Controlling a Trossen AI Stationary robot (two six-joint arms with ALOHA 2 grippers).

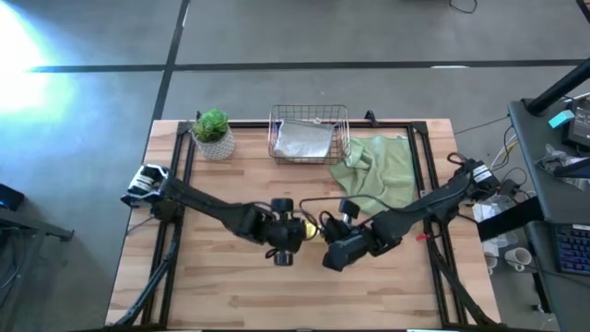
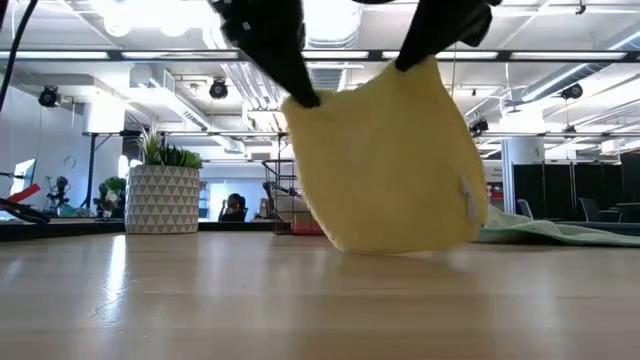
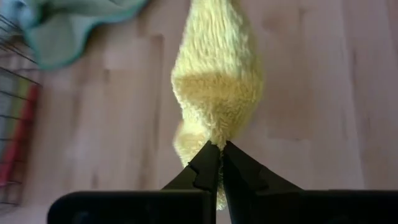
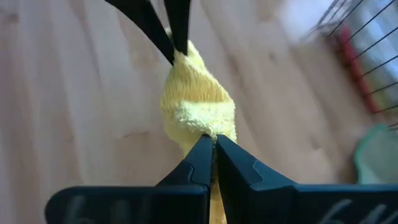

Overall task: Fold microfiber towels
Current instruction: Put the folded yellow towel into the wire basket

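The yellow towel [image 2: 385, 165] hangs between my two grippers over the table's middle; the high view shows only a sliver of it [image 1: 312, 229]. My left gripper [image 3: 221, 149] is shut on one upper corner, my right gripper [image 4: 211, 142] on the other. The pale sage green towel [image 1: 378, 171] lies crumpled at the far right, one edge against the copper wire basket [image 1: 309, 134]. A grey towel [image 1: 302, 140] lies in the basket. The lime green and hot pink towels are not clearly seen. My left gripper pinches the yellow towel's upper corner [image 3: 214, 134] between its two fingertips, from above. The cloth bunches there and hangs below. My right gripper pinches the other upper corner [image 4: 208, 127] between its fingertips, from above. The towel hangs between both, its lower edge [image 2: 395, 248] at the tabletop.
A potted plant [image 1: 213, 134] stands at the far left beside the basket. Bare wood lies in front of the grippers toward the near edge [image 1: 295, 304]. Black frame rails [image 1: 180, 184] run along both table sides.
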